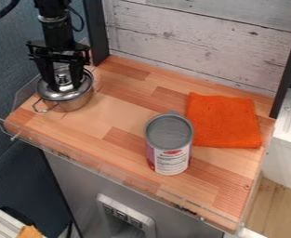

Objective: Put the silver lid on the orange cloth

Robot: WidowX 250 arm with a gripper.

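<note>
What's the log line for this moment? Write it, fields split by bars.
gripper: jaws open astride knob | silver lid: on pot | orange cloth: flat, beside can

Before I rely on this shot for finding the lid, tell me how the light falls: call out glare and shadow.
Camera view: bright reflections on the silver lid; thin glints along the clear guard at the counter's front edge; the orange cloth fairly evenly lit, without glare; no hard-edged shadow on the wooden counter.
</note>
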